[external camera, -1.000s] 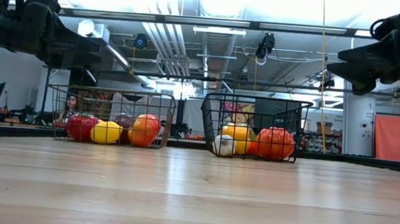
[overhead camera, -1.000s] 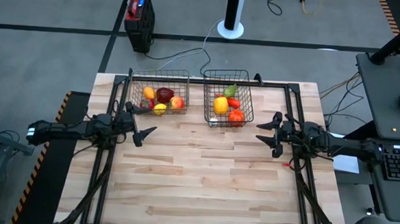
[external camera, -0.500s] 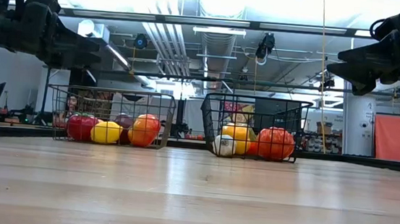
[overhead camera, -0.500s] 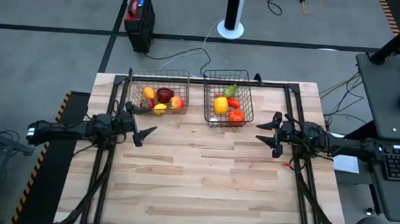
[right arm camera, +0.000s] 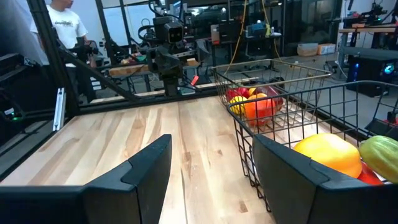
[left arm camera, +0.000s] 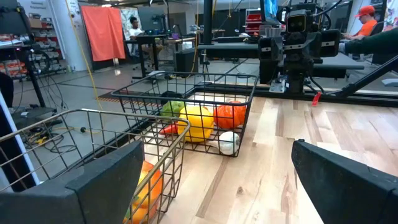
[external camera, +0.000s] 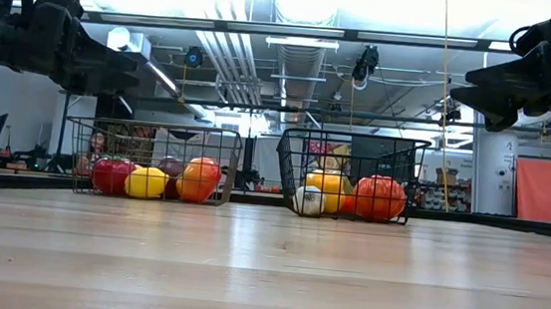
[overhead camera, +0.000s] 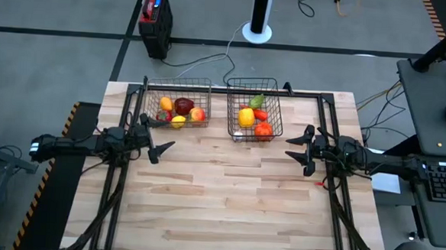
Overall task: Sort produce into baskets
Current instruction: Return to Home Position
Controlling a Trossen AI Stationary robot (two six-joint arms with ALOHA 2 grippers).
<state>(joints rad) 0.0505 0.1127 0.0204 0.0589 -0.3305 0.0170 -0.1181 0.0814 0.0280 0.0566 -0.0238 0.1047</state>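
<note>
Produce [overhead camera: 245, 117] sits in the two baskets at the far side of the table [overhead camera: 226, 209].

From above, I see round pieces in the left basket [overhead camera: 178, 80]: a dark red apple [overhead camera: 183, 105], a lemon [overhead camera: 178, 122] and an orange [overhead camera: 166, 104]. The right basket [overhead camera: 253, 79] holds a tomato [overhead camera: 263, 129] and a green piece [overhead camera: 256, 101], probably the cucumber. It lies slanted, its long axis running towards the basket's far right corner. The left gripper [overhead camera: 155, 142] hangs by the table's left side and the right gripper [overhead camera: 302, 150] by its right side. Each is near its basket without touching it, and they point inward at each other.

At table height the baskets stand side by side with a gap between them. A white garlic [external camera: 308, 200] rests at the right basket's near wall, beside the tomato. Both grippers hang well above the wood.

From my left wrist camera, the left fingers [left arm camera: 106, 180] are spread wide with nothing between them. The left basket's wire corner partly blocks my line to the right basket. The right arm [left arm camera: 298, 43] and an orange cloth [left arm camera: 102, 31] show beyond.

From the right wrist camera, the right fingers [right arm camera: 137, 174] are likewise parted and empty, and the right basket's mesh is close alongside. A person in a white shirt [right arm camera: 62, 25] stands beyond the table.
</note>
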